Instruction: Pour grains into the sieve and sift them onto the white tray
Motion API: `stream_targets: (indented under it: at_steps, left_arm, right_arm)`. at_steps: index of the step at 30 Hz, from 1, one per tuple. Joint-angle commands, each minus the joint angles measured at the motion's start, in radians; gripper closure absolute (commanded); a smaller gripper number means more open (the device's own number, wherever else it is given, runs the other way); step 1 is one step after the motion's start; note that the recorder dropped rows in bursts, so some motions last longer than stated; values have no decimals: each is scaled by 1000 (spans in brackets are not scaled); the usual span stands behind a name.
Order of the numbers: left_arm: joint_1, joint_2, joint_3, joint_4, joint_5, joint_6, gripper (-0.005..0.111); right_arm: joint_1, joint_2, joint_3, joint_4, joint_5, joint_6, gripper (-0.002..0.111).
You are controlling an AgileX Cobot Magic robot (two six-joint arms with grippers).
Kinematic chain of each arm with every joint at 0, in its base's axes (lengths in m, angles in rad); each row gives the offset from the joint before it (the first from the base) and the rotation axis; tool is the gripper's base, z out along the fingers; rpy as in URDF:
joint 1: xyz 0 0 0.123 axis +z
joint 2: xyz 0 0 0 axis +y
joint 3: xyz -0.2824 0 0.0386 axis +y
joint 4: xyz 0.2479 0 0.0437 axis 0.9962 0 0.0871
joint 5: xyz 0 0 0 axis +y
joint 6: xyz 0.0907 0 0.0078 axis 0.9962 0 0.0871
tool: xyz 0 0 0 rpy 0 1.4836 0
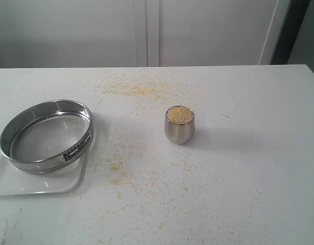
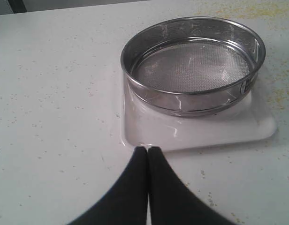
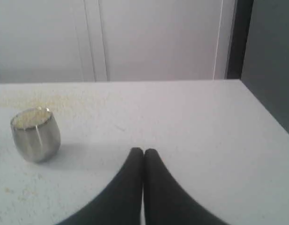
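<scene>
The grains [image 1: 179, 114] fill a small rounded steel cup [image 1: 179, 127] standing upright mid-table, also in the right wrist view as the cup [image 3: 35, 136] with grains [image 3: 29, 117] at its brim. The sieve [image 1: 47, 135] rests empty on the white tray [image 1: 40, 184] at the left. In the left wrist view the sieve [image 2: 193, 65] sits on the tray [image 2: 196, 133]. My left gripper [image 2: 148, 149] is shut, empty, its tips just short of the tray's rim. My right gripper [image 3: 143, 151] is shut, empty, well apart from the cup. Neither gripper shows in the exterior view.
Stray yellow specks lie scattered over the white table [image 1: 249, 178], thickest behind the cup [image 1: 134, 89] and between cup and tray [image 1: 116, 171]. A pale wall with panel seams [image 1: 147, 30] rises behind the table's far edge.
</scene>
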Motion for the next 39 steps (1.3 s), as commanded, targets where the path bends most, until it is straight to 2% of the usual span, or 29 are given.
stream_targets:
  at_steps: [1, 3, 4, 6, 12, 18, 23, 34, 39]
  left_arm:
    - [-3, -5, 3, -7, -1, -1, 107]
    - [-3, -5, 3, -7, -1, -1, 107]
    - [-3, -5, 3, -7, -1, -1, 107]
    - [-3, -5, 3, -7, -1, -1, 107]
    - [-3, -5, 3, -7, -1, -1, 107]
    - [-3, -5, 3, -7, -1, -1, 107]
    - [-3, -5, 3, -7, -1, -1, 107]
    - [-3, -5, 3, -7, -1, -1, 107]
    - [-3, -5, 3, -7, -1, -1, 107]
  right_arm:
    - [4, -6, 4, 10, -202, 35, 108]
    - [4, -6, 4, 37, -282, 183, 108]
    - [4, -6, 4, 46, -300, 327, 108]
    - [4, -6, 4, 46, -319, 406, 108]
    - [4, -6, 4, 20, -451, 410, 108]
    - [4, 30, -124, -111, -412, 405, 108]
    - [4, 191, -201, -172, -445, 361, 108]
    - [4, 595, -311, -330, -698, 374, 108]
    - [4, 761, -352, -518, -831, 484, 108]
